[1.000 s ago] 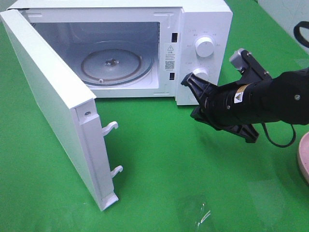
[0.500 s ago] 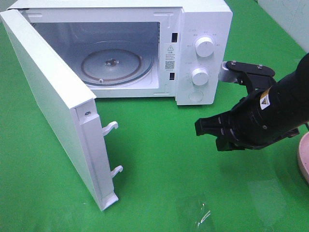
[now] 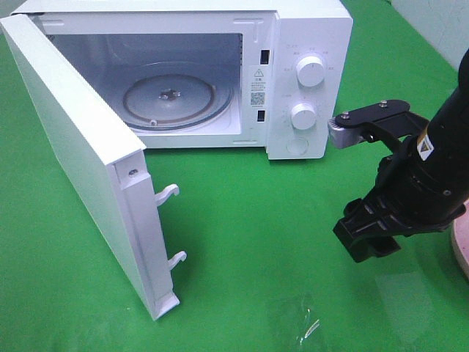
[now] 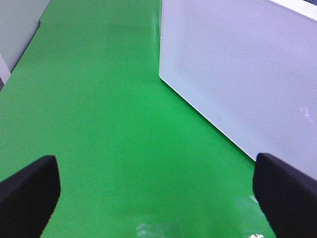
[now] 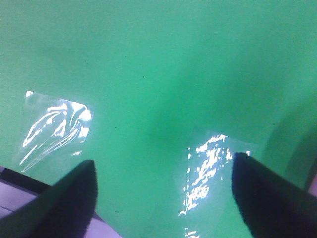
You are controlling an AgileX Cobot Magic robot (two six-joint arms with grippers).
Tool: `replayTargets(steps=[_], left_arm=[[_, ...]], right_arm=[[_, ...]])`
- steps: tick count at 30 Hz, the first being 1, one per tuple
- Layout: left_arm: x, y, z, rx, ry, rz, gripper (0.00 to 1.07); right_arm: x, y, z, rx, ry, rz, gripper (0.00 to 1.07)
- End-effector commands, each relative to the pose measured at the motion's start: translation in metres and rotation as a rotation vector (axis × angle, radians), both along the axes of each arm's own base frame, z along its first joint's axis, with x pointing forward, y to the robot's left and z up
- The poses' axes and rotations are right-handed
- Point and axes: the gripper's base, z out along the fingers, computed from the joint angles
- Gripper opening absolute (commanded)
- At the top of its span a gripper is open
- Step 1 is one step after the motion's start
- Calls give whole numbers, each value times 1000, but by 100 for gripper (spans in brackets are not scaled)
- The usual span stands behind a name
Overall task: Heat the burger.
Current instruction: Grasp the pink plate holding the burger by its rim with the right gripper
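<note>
Burger unseen; likely soft and light, so pinch gently at the bun's sides; left gripper (image 4: 154, 163) and right gripper (image 5: 162, 163) gape wide, empty

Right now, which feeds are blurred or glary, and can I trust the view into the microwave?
Exterior high: sharp, evenly lit, turntable inside the microwave reads clearly; one small shiny patch on the green mat. Left wrist: soft, the microwave door looks washed pale. Right wrist: blurred, two white glare patches on the mat.
</note>
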Motion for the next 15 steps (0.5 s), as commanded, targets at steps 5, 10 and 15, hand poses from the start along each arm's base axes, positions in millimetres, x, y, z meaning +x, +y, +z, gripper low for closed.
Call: replayTargets(steps=[5,10,15], left_arm=[[-3,0,0,1,-17,5,98],[-3,0,0,1,-17,5,98],[-3,0,0,1,-17,5,98]], right_arm=[[7,-20,2,-23,15,-48,91],[11,-42,1,-52,64,-115,87],[15,-68,1,-80,94,-206,82]])
